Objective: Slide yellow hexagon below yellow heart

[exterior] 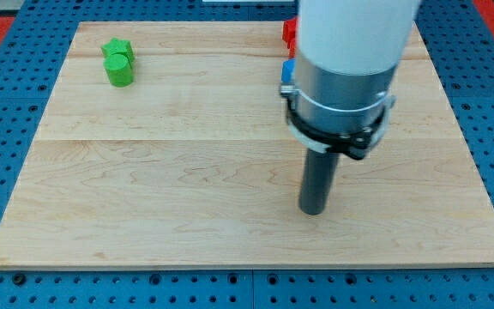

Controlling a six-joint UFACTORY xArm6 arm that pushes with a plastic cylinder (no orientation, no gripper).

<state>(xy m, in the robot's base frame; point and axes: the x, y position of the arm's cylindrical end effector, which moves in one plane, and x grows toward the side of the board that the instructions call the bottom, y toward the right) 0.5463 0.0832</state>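
Yellow hexagon and yellow heart do not show anywhere on the board (144, 172); the arm may hide them. Nearest, my tip (314, 209), a bare rod with nothing to clench, touches no block. Farther back, one blue block (287, 71) and two red blocks (289, 32) peek from behind the arm; two green blocks (118, 62) touch at top left.

Light wood table (161, 172), plank seams running left-right, even bright light. Blue pegboard base (7, 154) w/ holes all round; red strip (11, 26) far left & right.

Pale smooth wooden board (170, 163), matt dark rod (318, 182)
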